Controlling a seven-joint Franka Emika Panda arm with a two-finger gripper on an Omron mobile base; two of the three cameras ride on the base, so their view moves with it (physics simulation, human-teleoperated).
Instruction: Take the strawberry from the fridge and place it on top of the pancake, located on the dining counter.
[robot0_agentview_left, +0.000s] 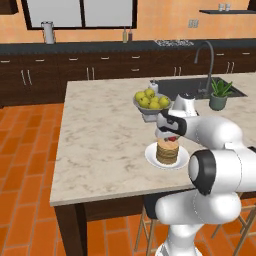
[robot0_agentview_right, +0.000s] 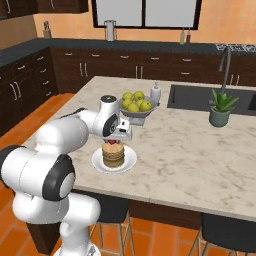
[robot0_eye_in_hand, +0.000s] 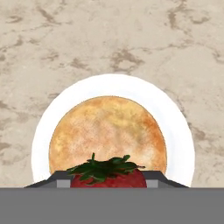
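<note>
Gripper (robot0_agentview_left: 170, 136) clamped on the strawberry (robot0_eye_in_hand: 109, 177), held just above the pancake (robot0_eye_in_hand: 107, 133) on its white plate (robot0_eye_in_hand: 179, 131), on the dining counter (robot0_agentview_left: 100, 135).

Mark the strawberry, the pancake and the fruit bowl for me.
strawberry (robot0_eye_in_hand: 108, 178): hand view, red flesh under the leaves.
pancake (robot0_eye_in_hand: 107, 131): hand view, top face of the stack.
fruit bowl (robot0_agentview_right: 136, 113): right base view, grey front wall.

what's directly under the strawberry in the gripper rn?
Under the small red green-leafed strawberry, clamped in the two-finger gripper, sits the tan round pancake stack on its white round plate, on the beige marbled dining counter. The berry covers the stack's near edge.
</note>
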